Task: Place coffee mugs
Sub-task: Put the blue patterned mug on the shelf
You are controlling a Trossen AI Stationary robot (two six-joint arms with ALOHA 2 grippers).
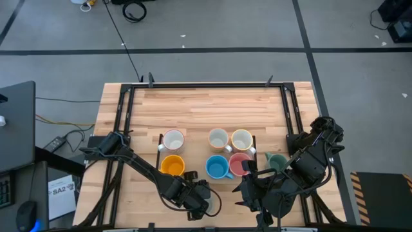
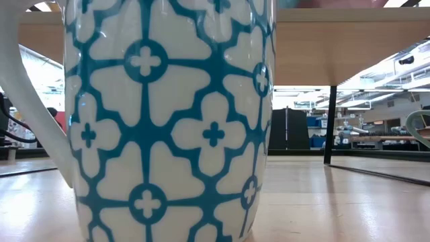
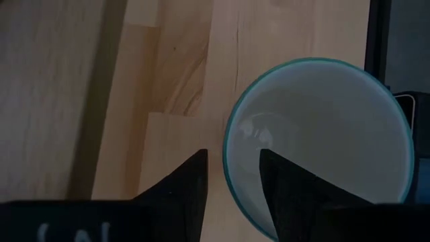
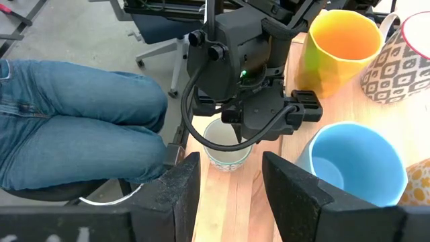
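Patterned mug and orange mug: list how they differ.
The patterned mug is white with a teal pattern; the orange mug is plain. The patterned mug stands alone near the table's front edge; the orange mug stands in the group farther in. The left gripper straddles the patterned mug's rim, fingers open; nothing touches the orange mug. Both stand upright. The right gripper waits open nearby.

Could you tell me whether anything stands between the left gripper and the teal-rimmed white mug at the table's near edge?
Nothing visible does. The left gripper is open and straddles the rim of the white ceramic mug with the teal rim, one finger outside the wall and one inside. The right gripper hangs open beside it, out of the way.
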